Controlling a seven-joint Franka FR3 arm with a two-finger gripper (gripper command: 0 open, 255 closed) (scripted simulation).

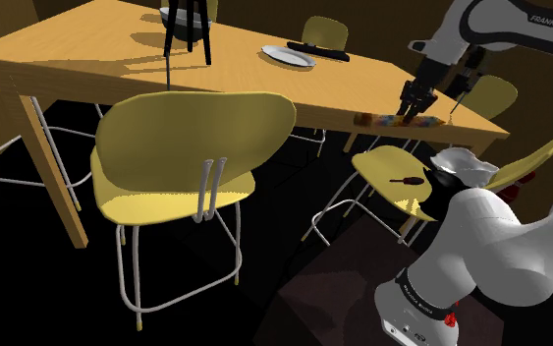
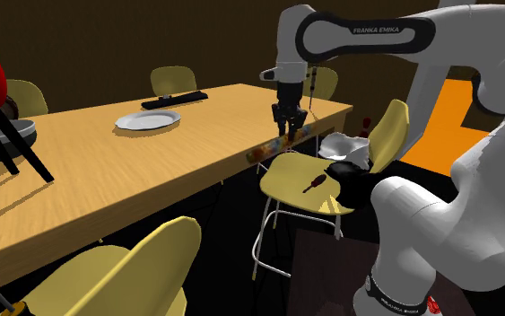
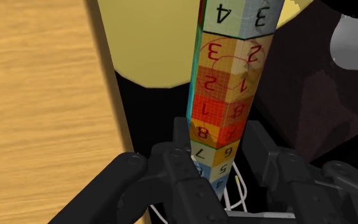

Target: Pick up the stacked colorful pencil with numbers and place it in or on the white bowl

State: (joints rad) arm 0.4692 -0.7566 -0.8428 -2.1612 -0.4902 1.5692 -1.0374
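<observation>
The stacked pencil (image 3: 225, 95), a long bar of coloured blocks with numbers, runs out from between my fingers. It lies along the wooden table's (image 1: 117, 59) near corner edge, where the pencil (image 1: 397, 120) shows as a short multicoloured strip. My black gripper (image 1: 416, 101) points straight down onto it and is shut on the pencil (image 2: 277, 144). The gripper (image 2: 288, 126) stands over the table's (image 2: 107, 171) edge. A white bowl (image 1: 461, 165) rests on a yellow chair beside the corner, below table height. The bowl (image 2: 344, 145) is apart from the gripper (image 3: 215, 175).
A yellow chair seat (image 1: 392, 177) under the corner carries a red-handled screwdriver (image 1: 407, 181). On the table are a white plate (image 1: 287, 55), a black remote (image 1: 323, 51) and a black-legged stand (image 1: 188, 29). A large yellow chair (image 1: 191, 147) stands at the table's near side.
</observation>
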